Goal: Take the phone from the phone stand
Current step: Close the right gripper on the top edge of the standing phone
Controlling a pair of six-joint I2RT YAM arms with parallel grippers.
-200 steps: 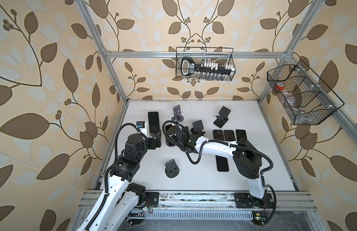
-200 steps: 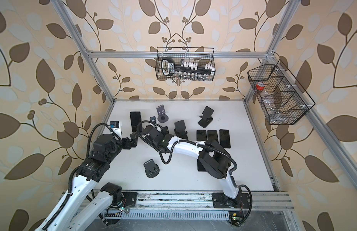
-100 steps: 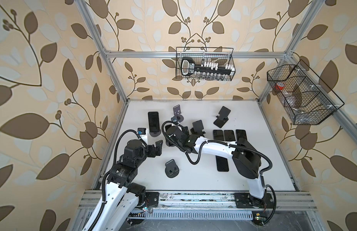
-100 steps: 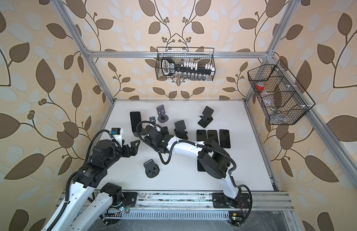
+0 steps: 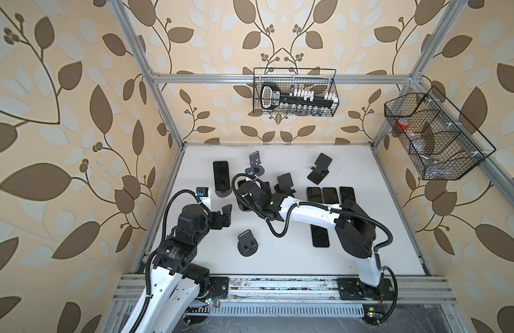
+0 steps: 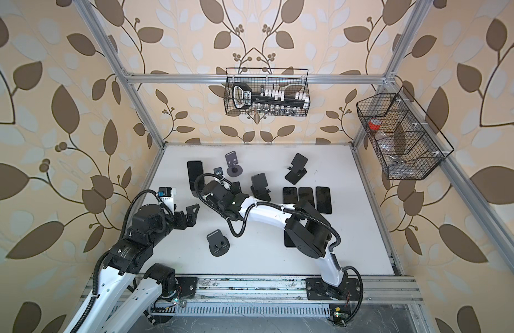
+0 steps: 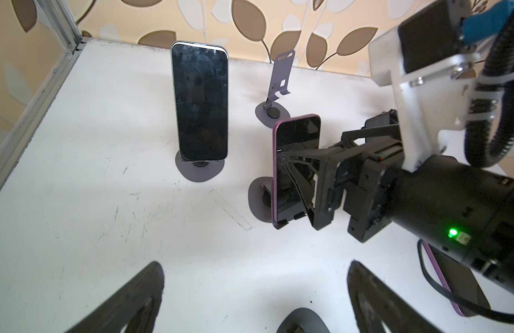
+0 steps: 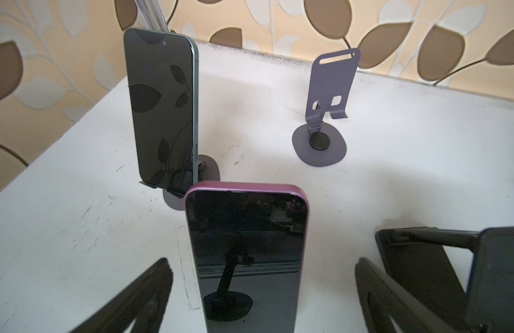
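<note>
With the right claw (image 8: 263, 276) spread astride the purple phone (image 7: 296, 135) — upright in its stand (image 7: 257, 201) on the surface (image 5: 279, 259) — sound practice was to clamp the 2 long edges squarely, then lift straight up.

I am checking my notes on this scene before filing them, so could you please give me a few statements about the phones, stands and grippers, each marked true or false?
1. The right gripper is open, with the purple phone between its jaws. True.
2. The left gripper holds a phone. False: it is open and empty.
3. The grey stand near the back wall carries a phone. False: it is empty.
4. Three phones lie flat side by side on the table. True.
</note>
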